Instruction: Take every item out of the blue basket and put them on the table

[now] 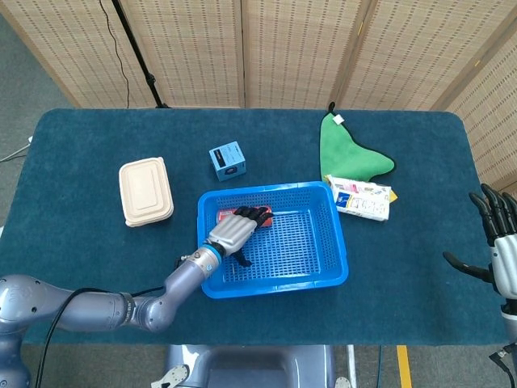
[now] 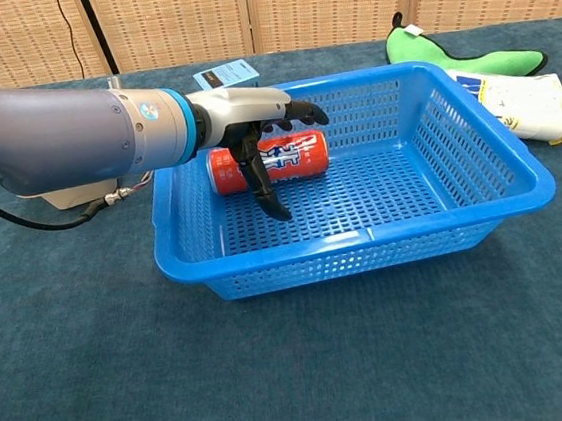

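The left hand (image 2: 258, 137) reaches into the blue basket (image 2: 479, 185) at frame centre, fingers spread over the red can (image 2: 291, 157) lying on its side, not yet gripping; next they must close around it. The right hand (image 1: 499, 250) waits spread at lower right.

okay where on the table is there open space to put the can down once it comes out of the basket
Bare cloth lies along the near edge in front of the blue basket, and between the cream lunch box and the basket's left wall, though the left forearm crosses the cloth just nearer than there. Crowded: right of the basket, by the white packet and green cloth.
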Controlling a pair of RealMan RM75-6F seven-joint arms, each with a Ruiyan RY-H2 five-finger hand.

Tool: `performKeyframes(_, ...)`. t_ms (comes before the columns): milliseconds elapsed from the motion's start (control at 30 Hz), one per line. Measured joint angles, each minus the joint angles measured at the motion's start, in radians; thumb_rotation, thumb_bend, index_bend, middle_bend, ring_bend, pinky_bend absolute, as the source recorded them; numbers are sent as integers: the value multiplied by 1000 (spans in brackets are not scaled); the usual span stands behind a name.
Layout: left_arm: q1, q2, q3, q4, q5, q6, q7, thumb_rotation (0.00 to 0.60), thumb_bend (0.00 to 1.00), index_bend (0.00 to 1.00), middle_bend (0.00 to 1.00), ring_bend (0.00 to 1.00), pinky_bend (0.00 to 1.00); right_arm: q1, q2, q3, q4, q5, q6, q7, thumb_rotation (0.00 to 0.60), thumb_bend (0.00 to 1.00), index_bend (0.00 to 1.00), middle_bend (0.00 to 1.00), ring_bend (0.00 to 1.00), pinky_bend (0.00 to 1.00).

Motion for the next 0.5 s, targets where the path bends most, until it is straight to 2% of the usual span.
performKeyframes(300, 22, 64, -6, -70, 46, 25, -23, 600, 124, 0, 0, 0, 66, 1, -1, -3, -5, -5, -2, -6, 600, 0, 0, 0, 0, 0)
performKeyframes(500, 25, 50, -10, -18, 46, 20, -42, 600, 124, 0, 0, 0, 66, 1, -1, -6, -9, -11, 0, -13, 600, 0, 0, 0, 0, 0)
